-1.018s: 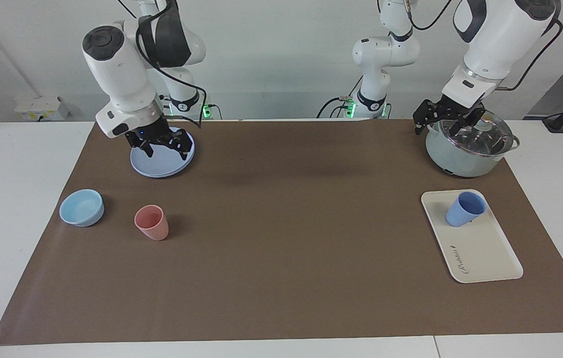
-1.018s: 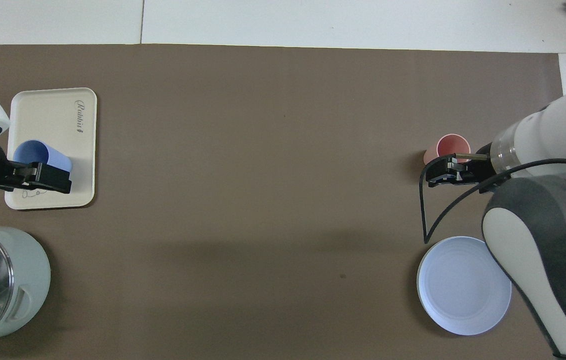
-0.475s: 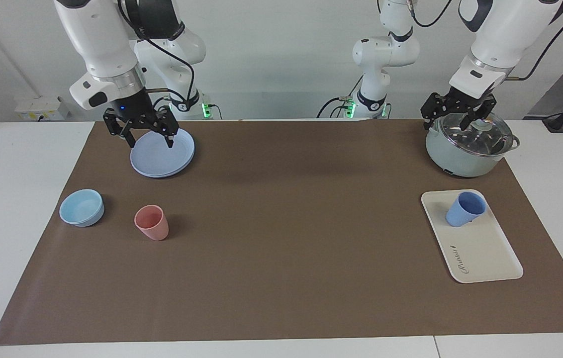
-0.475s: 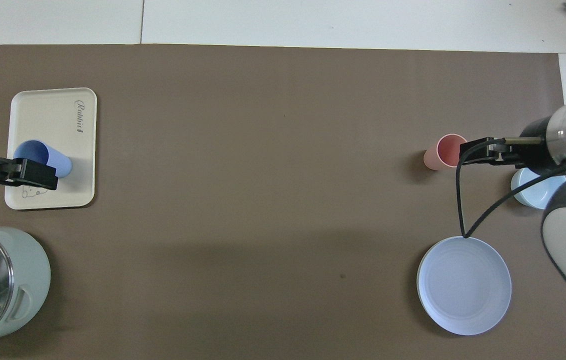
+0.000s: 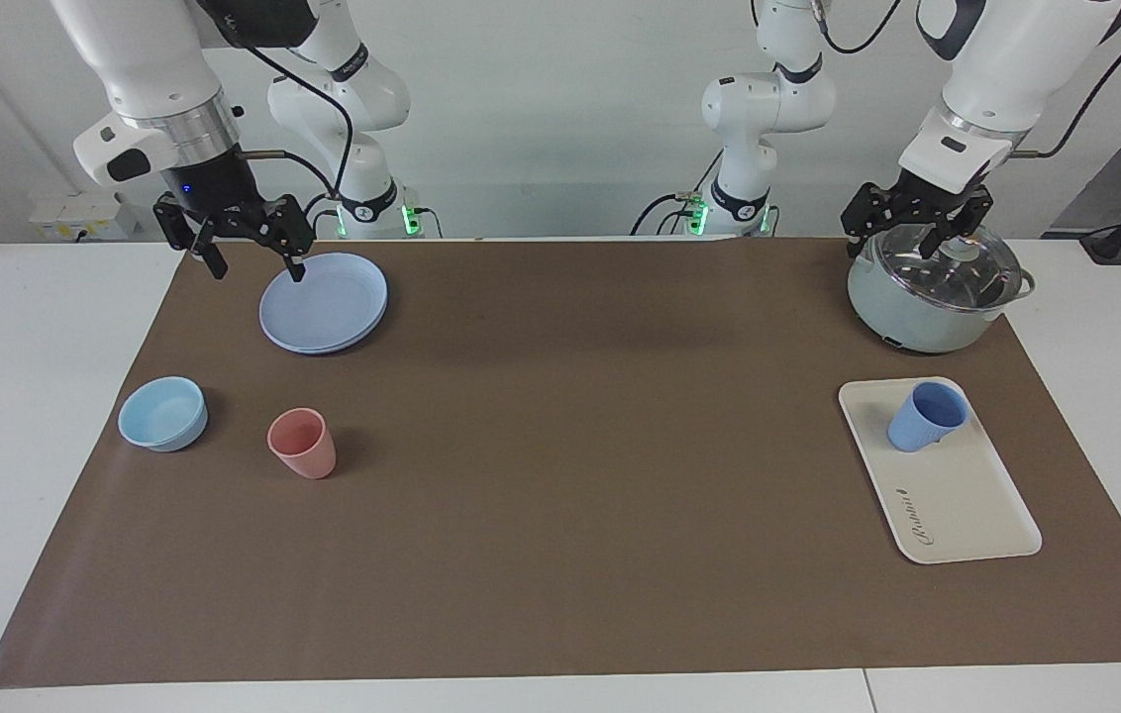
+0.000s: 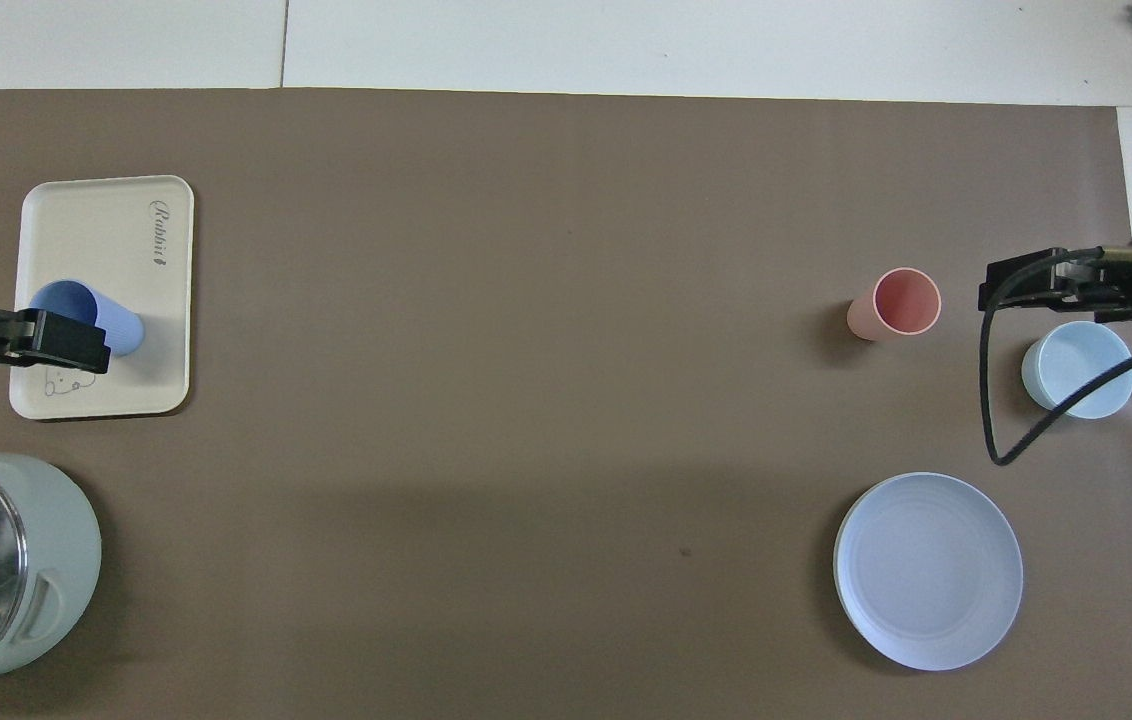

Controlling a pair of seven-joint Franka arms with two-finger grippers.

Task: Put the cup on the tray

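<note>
Placement looks complete: you see the cup (image 5: 927, 416) standing on the tray (image 5: 967, 505). Left gripper (image 5: 917, 220), spread, hangs over the tray beside the cup; right gripper (image 5: 244, 243), spread, empty. Next: park both arms.

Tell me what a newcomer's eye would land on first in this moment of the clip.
First, the periwinkle-blue cup standing upright on the cream tray toward the left arm's end, at the tray's end nearer the robots. Next, both arms raised with open, empty jaws: the left gripper over the tray beside the cup, the right gripper near the pink cup. The pink cup and light-blue bowl sit farther out.
</note>
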